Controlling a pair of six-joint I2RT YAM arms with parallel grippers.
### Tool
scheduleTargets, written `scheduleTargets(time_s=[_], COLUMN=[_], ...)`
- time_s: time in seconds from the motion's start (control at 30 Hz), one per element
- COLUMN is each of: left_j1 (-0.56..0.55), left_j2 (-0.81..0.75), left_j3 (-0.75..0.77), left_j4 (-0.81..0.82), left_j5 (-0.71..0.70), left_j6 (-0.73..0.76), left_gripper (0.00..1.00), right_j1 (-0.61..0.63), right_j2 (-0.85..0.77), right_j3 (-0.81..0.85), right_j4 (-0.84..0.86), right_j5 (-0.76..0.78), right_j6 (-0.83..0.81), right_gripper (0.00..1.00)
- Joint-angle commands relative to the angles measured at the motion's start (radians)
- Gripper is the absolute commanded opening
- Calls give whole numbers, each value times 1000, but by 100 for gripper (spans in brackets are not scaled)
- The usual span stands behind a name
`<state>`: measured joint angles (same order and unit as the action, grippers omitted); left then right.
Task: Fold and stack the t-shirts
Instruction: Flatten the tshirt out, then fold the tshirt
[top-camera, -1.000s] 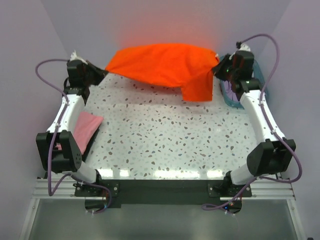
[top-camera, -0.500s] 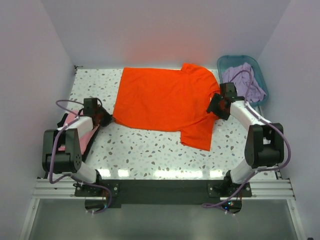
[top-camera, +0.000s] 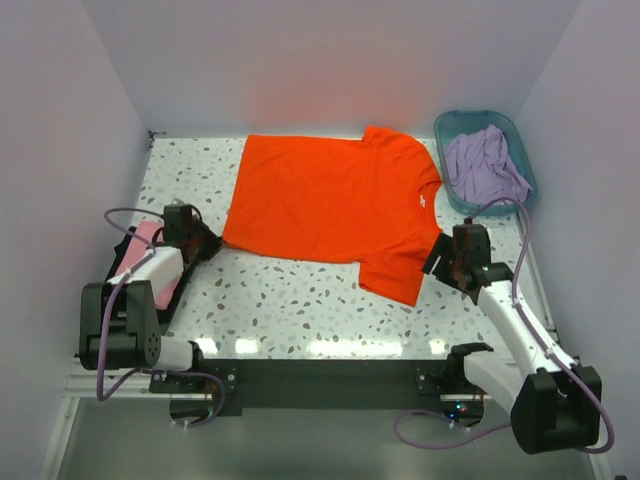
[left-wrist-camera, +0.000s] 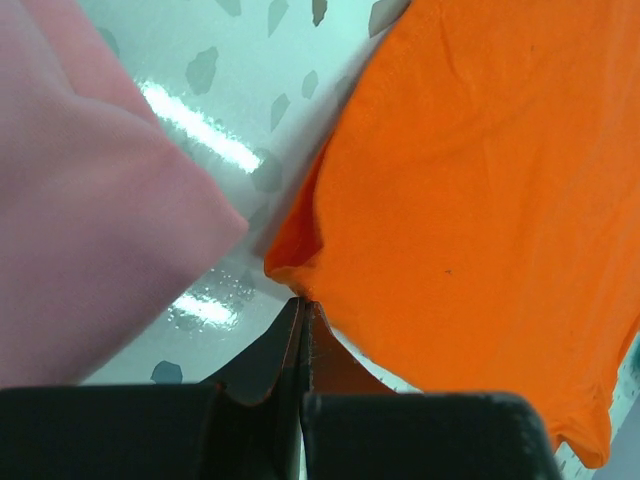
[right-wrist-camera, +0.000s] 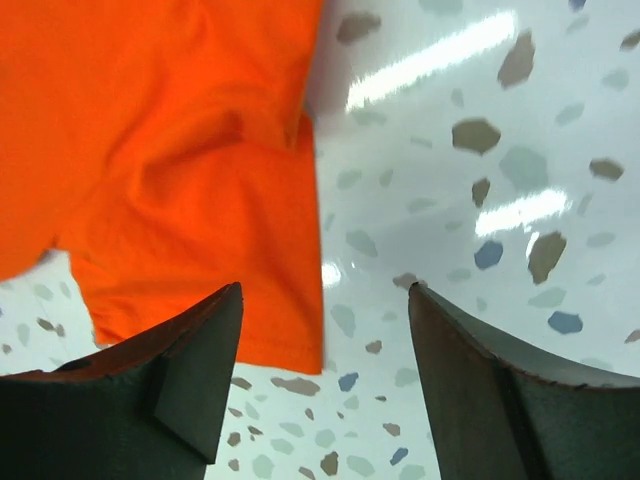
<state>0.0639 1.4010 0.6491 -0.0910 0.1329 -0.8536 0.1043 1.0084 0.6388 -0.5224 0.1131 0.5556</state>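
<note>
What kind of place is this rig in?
Probably a lab test cell, not a home: plain walls box in a speckled tabletop, with an orange t-shirt spread flat and a teal basket holding a lavender t-shirt.

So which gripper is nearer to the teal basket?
Right. The right gripper is on the basket's side, beside the orange shirt's sleeve; the left gripper is across the table, shut on that shirt's corner.

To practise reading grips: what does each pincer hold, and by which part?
Left pincer pinches the orange t-shirt by its near hem corner; right pincer is open, holding nothing.
</note>
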Motion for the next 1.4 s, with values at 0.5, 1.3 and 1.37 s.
scheduleTargets(time_s=[0.5, 1.3, 1.37], left_j1=[-4, -4, -4], left_j2=[-36, -145, -157], left_j3=[-80, -157, -176], left_j4=[60, 46, 45], left_j5=[-7, -55, -62], left_j6=[8, 10, 2], left_gripper=[0, 0, 0], right_j1=[314, 390, 390], right_j2=[59, -190, -302], right_j3=[-145, -151, -137], right_j4=[-15, -204, -267], right_j5=[165, 146, 126], right_j6=[260, 310, 322], right_gripper=[50, 0, 0])
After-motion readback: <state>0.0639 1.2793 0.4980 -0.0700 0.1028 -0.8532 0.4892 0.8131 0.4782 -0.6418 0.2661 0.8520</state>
